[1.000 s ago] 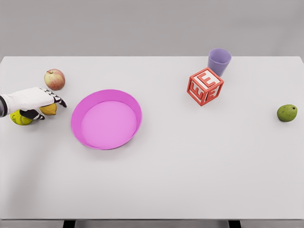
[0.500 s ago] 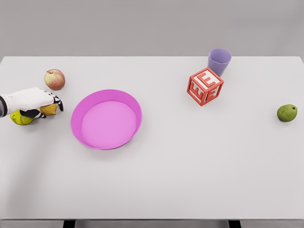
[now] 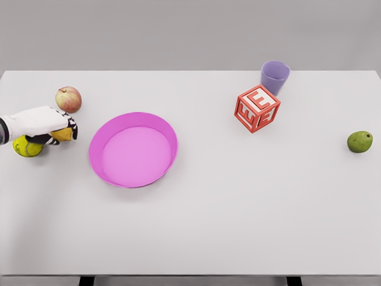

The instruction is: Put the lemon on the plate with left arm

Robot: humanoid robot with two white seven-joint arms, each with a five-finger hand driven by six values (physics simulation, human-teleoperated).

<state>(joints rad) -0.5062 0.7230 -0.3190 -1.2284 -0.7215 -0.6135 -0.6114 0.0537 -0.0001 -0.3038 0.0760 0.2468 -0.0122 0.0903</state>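
Observation:
The lemon (image 3: 62,136) is a small yellow-orange fruit near the table's left edge, mostly covered by my left hand (image 3: 59,132). The white hand comes in from the left edge, and its fingers are curled over the lemon's top and far side, with the thumb under its near side. The hand is shut on the lemon. The pink plate (image 3: 169,136) lies on the table a short way to the right of the hand, with nothing in it. The right arm is out of view.
A yellow-green ball (image 3: 26,147) sits just left of the lemon, under the wrist. A red-green apple (image 3: 68,99) lies behind the hand. Farther right stand a red letter cube (image 3: 257,108), a purple cup (image 3: 274,76) and a green fruit (image 3: 360,142).
The left hand's fingers have curled in from stretched out to wrapped around the lemon. The hand has drawn slightly up and left. Nothing else has moved.

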